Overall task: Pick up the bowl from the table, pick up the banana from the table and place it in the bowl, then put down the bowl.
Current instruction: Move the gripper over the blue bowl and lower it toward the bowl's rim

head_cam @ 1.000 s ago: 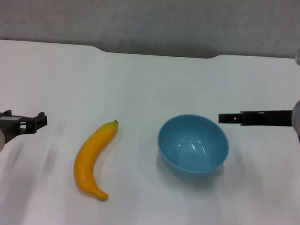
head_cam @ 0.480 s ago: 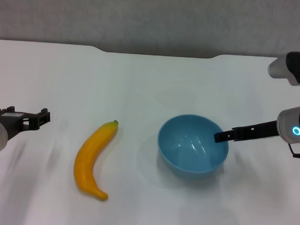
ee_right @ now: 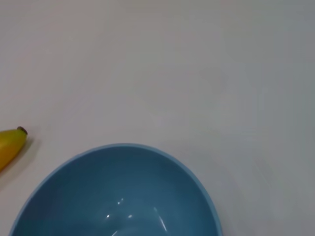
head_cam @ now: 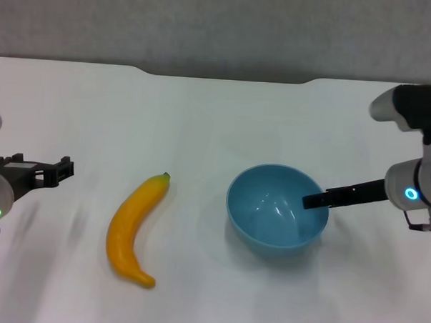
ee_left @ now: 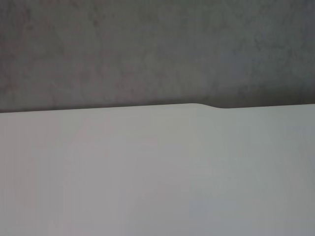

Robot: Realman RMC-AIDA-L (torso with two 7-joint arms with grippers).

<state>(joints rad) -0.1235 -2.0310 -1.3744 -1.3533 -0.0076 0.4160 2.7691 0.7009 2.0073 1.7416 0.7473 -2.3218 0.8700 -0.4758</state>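
Note:
The light-blue bowl (head_cam: 276,206) stands upright and empty on the white table (head_cam: 217,119), right of centre. It also fills the lower part of the right wrist view (ee_right: 118,196). The yellow banana (head_cam: 134,226) lies on the table to the left of the bowl, with its dark stem tip toward the far side. Its tip shows in the right wrist view (ee_right: 10,145). My right gripper (head_cam: 310,201) reaches in from the right, its tip over the bowl's right rim. My left gripper (head_cam: 63,169) hovers at the far left, apart from the banana.
The table's far edge has a shallow notch (head_cam: 226,77) with a grey wall behind it. The left wrist view shows only bare tabletop (ee_left: 157,172) and that edge. Bare table lies in front of the bowl and banana.
My right gripper has moved down over the bowl's right rim. My left gripper has shifted slightly to the right. The bowl and banana have not moved.

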